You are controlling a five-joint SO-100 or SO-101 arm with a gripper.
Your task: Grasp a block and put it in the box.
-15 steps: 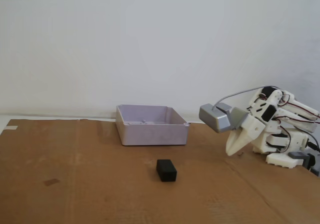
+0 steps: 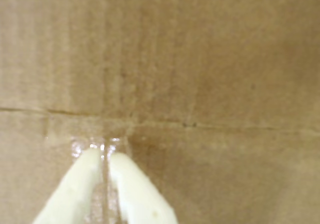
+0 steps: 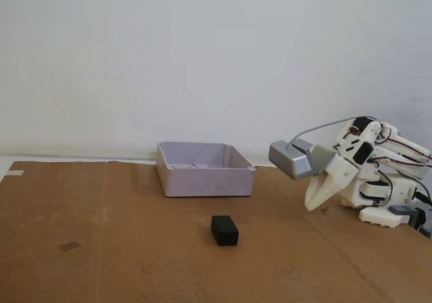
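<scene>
Black matte block (image 3: 224, 230) lies untouched near the lavender-grey plastic box (image 3: 204, 169); unmoved at far right, the white gripper (image 3: 311, 206) remains clenched, empty.

- My arm (image 3: 378, 175) sits folded low at the right edge of the fixed view, joints tucked close over my base.
- My gripper (image 3: 312, 205) points down and to the left, its tip close above the worktop (image 3: 101, 249).
- In the wrist view my gripper (image 2: 103, 156) comes in from the bottom edge, the two pale fingers (image 2: 75, 184) nearly together with only a thin slit between them, nothing held.
- My grey camera module (image 3: 291, 158) juts out leftward from my wrist.
</scene>
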